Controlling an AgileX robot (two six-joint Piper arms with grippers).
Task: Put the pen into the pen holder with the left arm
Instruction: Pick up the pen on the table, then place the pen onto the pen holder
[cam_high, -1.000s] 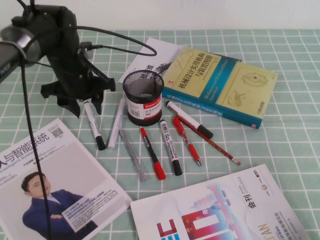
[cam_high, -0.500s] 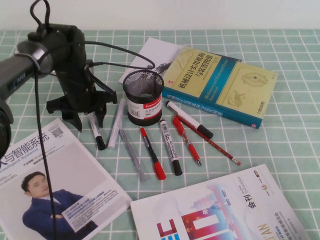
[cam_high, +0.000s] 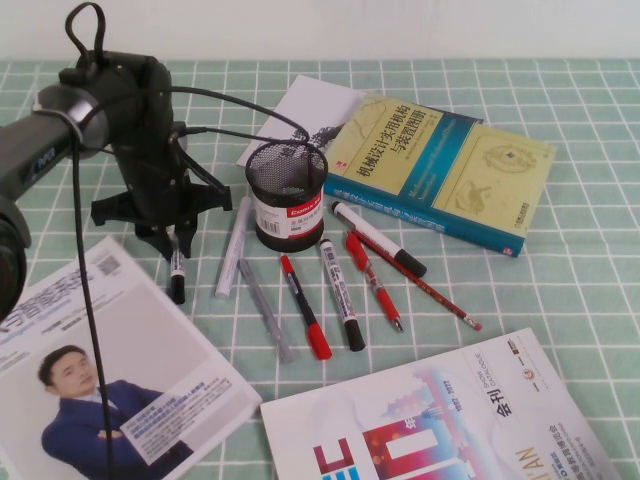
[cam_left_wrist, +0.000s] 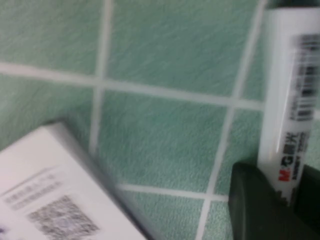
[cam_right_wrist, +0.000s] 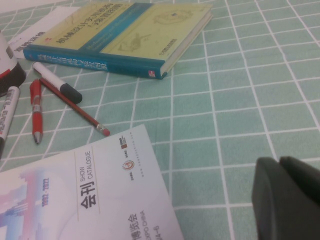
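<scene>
The pen (cam_high: 176, 272), a slim white marker with a black cap, lies on the cloth in my left gripper (cam_high: 171, 238), which is shut on its far end just left of the pen holder (cam_high: 288, 196). The holder is a black mesh cup with a red-and-white label, standing upright and empty. In the left wrist view the white printed barrel (cam_left_wrist: 290, 100) runs between the dark fingers (cam_left_wrist: 252, 205) of the left gripper (cam_left_wrist: 282, 200), above the green checked cloth. My right gripper (cam_right_wrist: 286, 192) is shut and empty, low over the cloth at the right, outside the high view.
Beside the holder lie a pale grey pen (cam_high: 232, 247), a grey stick (cam_high: 266, 310), red pens (cam_high: 305, 308), a black-capped marker (cam_high: 341, 294), a thicker marker (cam_high: 378, 238) and a red pencil (cam_high: 425, 285). A book (cam_high: 440, 170) lies behind; magazines (cam_high: 100, 370) and a catalogue (cam_high: 440, 420) lie in front.
My left gripper has closed on the pen and swung it. Its cap end has moved left and it now lies nearly straight. The magazine at the left has shifted a little.
</scene>
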